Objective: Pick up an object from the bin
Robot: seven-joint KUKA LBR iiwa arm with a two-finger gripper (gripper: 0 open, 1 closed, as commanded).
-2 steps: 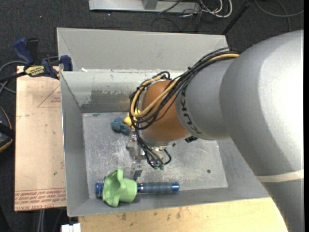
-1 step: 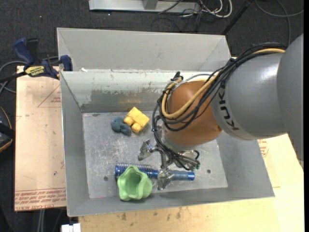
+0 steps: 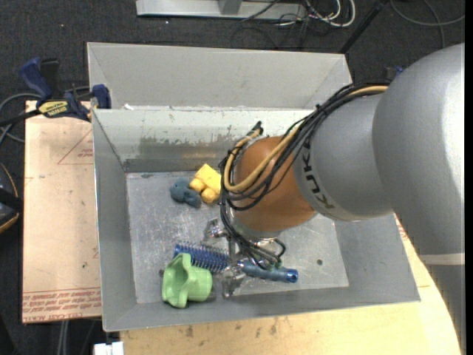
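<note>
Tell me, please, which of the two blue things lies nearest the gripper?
The blue bristled brush, right beside the gripper; the grey-blue lump lies farther back, by the yellow piece.

**My claw low over the blue brush at the front of the bin**

I reach in from the right, and my gripper [image 3: 235,263] hangs low above the front part of the grey metal bin [image 3: 148,220]. Right under it lies a blue plastic brush [image 3: 198,257], bristled end to the left, handle pointing right. A light green, lumpy plastic piece [image 3: 185,283] lies just beside the bristles, nearer the front wall. Further back, well apart from my claw, a small yellow block [image 3: 207,182] touches a dull blue-grey lump [image 3: 185,192]. My rounded orange wrist cover [image 3: 266,187] sits above the gripper, with black and yellow cables [image 3: 242,170] looping over it.
</note>
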